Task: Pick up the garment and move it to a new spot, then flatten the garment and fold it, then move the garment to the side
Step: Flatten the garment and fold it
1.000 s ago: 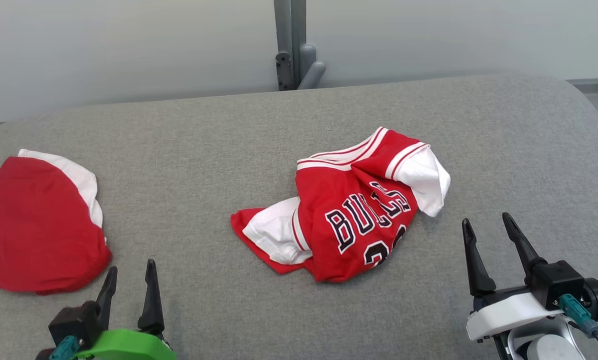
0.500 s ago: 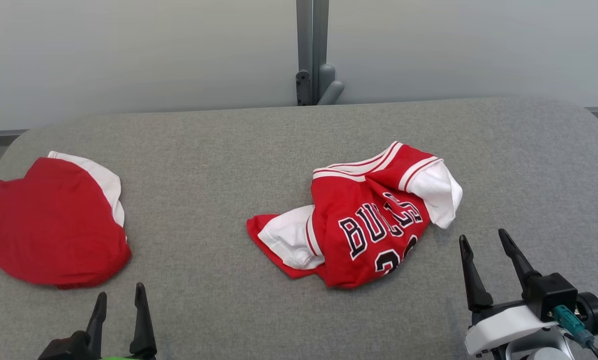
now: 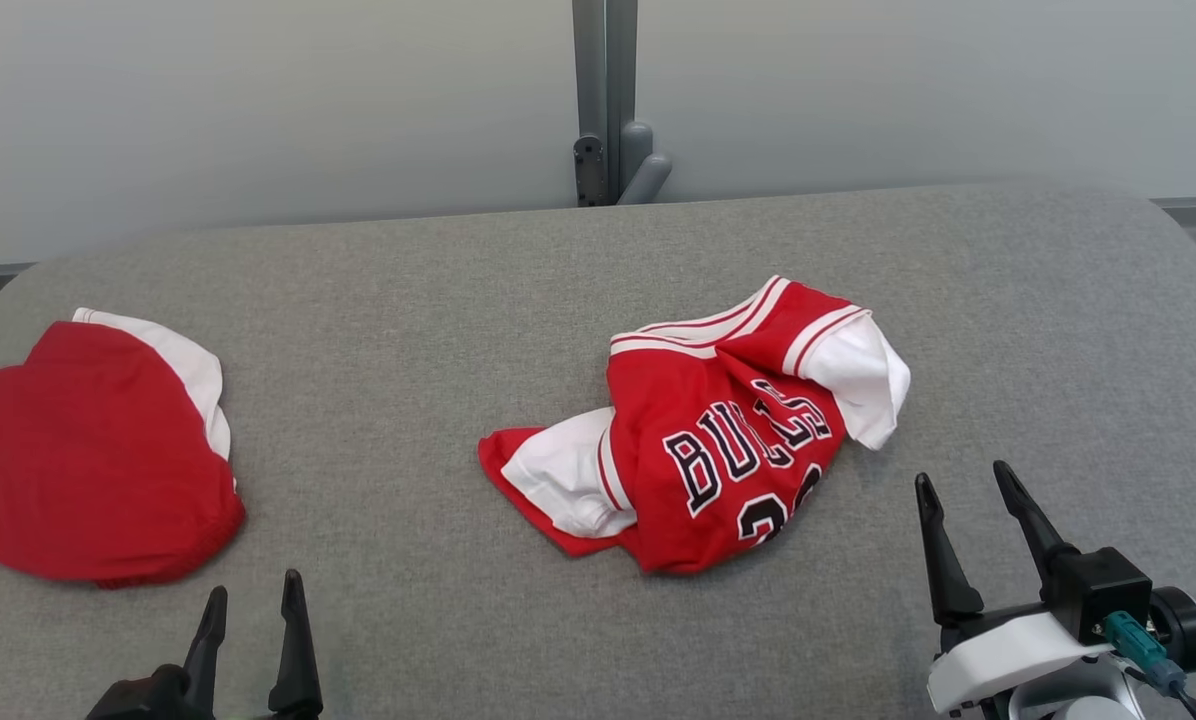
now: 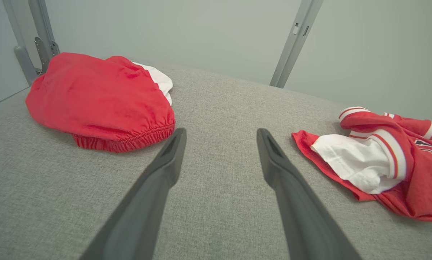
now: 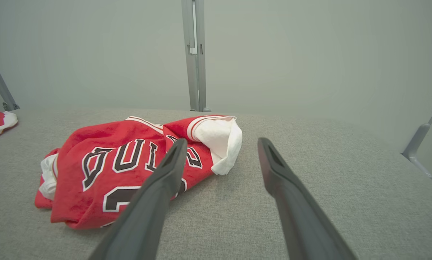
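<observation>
Jersey (image 3: 718, 450) apparently unmoved, crumpled on desk (image 3: 458, 300); view alone shifted. Left tool (image 3: 255, 583), 7 o'clock, right tool (image 3: 963, 474), 4 o'clock: wide, empty. Pickup pending.

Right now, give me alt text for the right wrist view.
A crumpled red jersey lies on the grey surface, left of centre. The right gripper, jaws open and empty, points toward its white sleeve.

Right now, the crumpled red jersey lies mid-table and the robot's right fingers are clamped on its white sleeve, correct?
Not quite. The jersey does lie crumpled in the middle of the table, but the right fingers stand open and apart from its white sleeve, holding nothing. The head view shows bare grey surface between them.
</observation>
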{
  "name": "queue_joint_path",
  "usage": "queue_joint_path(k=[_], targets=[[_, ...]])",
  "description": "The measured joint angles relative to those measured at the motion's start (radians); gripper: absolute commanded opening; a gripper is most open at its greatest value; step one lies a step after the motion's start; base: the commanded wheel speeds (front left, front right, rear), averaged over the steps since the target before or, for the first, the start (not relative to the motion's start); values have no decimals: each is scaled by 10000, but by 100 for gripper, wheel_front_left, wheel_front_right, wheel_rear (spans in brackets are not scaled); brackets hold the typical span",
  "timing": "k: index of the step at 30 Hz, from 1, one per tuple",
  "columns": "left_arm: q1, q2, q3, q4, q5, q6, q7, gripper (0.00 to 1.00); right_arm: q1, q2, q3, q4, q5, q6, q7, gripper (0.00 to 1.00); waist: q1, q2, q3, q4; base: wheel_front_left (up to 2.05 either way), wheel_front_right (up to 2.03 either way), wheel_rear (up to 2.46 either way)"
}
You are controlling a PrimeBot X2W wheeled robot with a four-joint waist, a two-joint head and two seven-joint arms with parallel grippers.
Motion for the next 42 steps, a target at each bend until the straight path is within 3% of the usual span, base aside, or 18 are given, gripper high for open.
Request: queue_joint_path(k=[7, 15, 21, 31, 42], targets=[[-352, -205, -401, 33, -73, -339, 23, 100, -48, 2, 86, 15, 69, 0, 0, 100, 0, 0, 76, -255, 0, 0, 0], [-1773, -441, -1824, 23, -1152, -635, 1592, 100, -233, 0, 157, -31, 150, 0, 0, 100, 0, 0, 317, -872, 0, 0, 0], [-2663, -477, -2451, 180, -1829, -662, 2454, 100, -358, 0, 173, -69, 207, 0, 0, 100, 0, 0, 616, -1367, 0, 0, 0], [-3321, -489, -2905, 564, -2010, -700, 2853, 100, -505, -2, 182, -104, 301, 0, 0, 100, 0, 0, 975, -2121, 0, 0, 0], [-3652, -334, -2855, 1712, -1910, -430, 2849, 100, -546, -2, 190, -140, 330, 0, 0, 100, 0, 0, 1122, -2743, 0, 0, 0]])
